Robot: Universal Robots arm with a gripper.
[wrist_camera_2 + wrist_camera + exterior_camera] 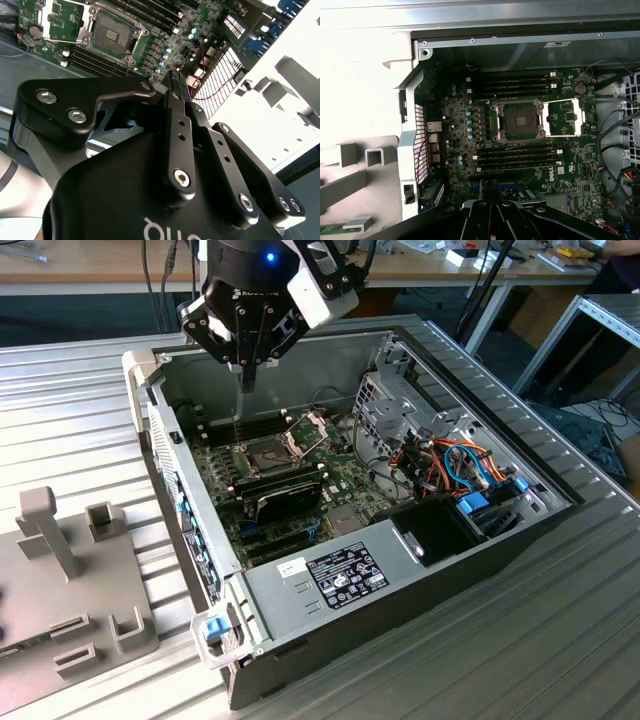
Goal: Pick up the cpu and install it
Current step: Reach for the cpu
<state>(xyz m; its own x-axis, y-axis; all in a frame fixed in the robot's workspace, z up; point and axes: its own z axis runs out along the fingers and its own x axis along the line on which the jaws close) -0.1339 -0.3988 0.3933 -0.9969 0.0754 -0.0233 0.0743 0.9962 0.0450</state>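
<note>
Cannot tell where the cpu lies; socket (520, 121) open on the green motherboard (455, 130), its bed a dark square with a small paler patch at the middle; hinged metal frame (563, 117) swung up at an angle just beside it, leaving the bed uncovered.

Flanked on two sides by long dark memory slots (517, 157), two banks counted; one round coin cell (579, 89) near the frame's far corner; dark cables (615, 150) looping along the board's edge.

Hanging above all this, well apart from the board, the one black gripper (246, 375); two fingers drawn together so that the tips meet; cannot tell whether anything thin sits between them. In the second wrist view, the fingertips (175, 82) hang clear of the board, with the socket (114, 34) well beyond them.

One open computer case (520, 530) of grey sheet metal around the board; a grey power supply box (300, 590) with a black label at its near end; orange and blue cables (465, 468) bundled toward the exterior view's right; one blue latch (212, 630) at the near corner.

Outside the case, on the exterior view's left, one grey fixture (60, 570) with upright posts and slots; everything resting on a ribbed metal table (520, 650); beyond it, a wooden desk (100, 262) with cables hanging.
</note>
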